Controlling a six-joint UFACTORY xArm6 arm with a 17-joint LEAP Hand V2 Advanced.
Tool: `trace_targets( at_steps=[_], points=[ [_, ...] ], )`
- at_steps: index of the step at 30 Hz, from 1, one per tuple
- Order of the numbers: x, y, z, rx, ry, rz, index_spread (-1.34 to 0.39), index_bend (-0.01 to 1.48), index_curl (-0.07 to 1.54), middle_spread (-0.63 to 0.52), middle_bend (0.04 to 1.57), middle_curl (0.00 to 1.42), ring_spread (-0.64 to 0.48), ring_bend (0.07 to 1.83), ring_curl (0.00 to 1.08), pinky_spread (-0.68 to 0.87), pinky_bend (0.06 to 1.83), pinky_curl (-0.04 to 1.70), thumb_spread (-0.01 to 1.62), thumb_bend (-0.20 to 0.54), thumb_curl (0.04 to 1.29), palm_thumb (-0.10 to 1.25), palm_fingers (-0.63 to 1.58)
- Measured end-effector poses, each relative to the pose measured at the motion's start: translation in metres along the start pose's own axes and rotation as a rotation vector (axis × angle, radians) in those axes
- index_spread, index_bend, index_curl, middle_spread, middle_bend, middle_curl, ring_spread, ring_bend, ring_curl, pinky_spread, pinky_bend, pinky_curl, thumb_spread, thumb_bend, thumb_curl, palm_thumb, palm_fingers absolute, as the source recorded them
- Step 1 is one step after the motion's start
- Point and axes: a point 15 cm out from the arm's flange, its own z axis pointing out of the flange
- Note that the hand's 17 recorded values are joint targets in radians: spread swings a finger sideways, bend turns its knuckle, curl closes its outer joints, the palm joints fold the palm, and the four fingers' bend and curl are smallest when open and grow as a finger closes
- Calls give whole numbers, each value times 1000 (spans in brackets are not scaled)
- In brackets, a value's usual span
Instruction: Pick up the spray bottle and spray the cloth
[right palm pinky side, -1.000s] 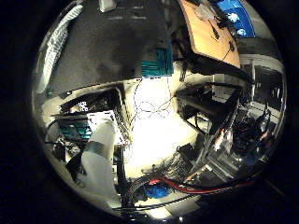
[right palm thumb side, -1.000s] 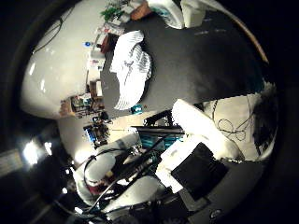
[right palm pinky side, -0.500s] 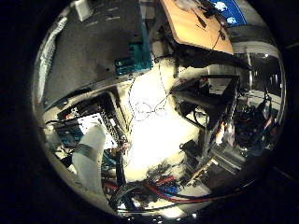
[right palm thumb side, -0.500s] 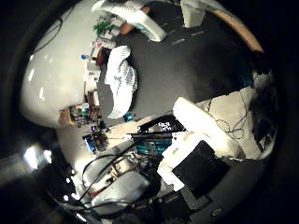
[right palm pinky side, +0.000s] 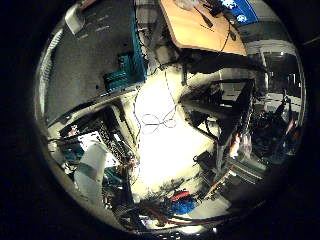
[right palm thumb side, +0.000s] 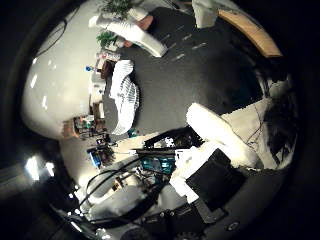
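Note:
A white ribbed cloth lies on a dark table top, far from the palm, in the right thumb side palm view. I cannot make out the spray bottle for sure in either view; a few small items stand by the cloth's edge. White and black parts of my hand reach into that view, away from the cloth. The right little finger side palm view looks out over the room and floor and shows the cloth at its left edge.
A wooden table and a teal rack stand beside a pale floor strewn with wires. A white arm link shows. Racks with gear stand beside the floor. White seats and plants lie beyond the dark table.
Both pictures have shifted, so the hand has turned. The cloth looks narrower and more edge-on in the thumb side view; more of the wooden table shows in the little finger side view.

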Motion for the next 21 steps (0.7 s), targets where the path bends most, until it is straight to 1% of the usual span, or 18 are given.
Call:
trace_targets(
  at_steps=[4, 9, 16, 21],
  points=[
    [7, -8, -2, 2, 2, -12, -372, 284, 419, 13, 192, 324, 98, 186, 181, 352, 192, 248, 1176, -16, 350, 786, 358],
    [21, -9, 3, -15, -9, -23, -373, 284, 421, 13, 194, 326, 90, 183, 178, 352, 191, 249, 1176, -16, 349, 786, 355],
    [46, -14, 12, -30, 22, -101, -371, 296, 425, -1, 194, 331, 80, 181, 169, 342, 189, 247, 1176, -16, 349, 786, 330],
    [56, -13, 14, -33, 18, -98, -370, 299, 426, -2, 195, 334, 79, 182, 166, 341, 188, 247, 1176, -16, 349, 786, 327]
  ],
)
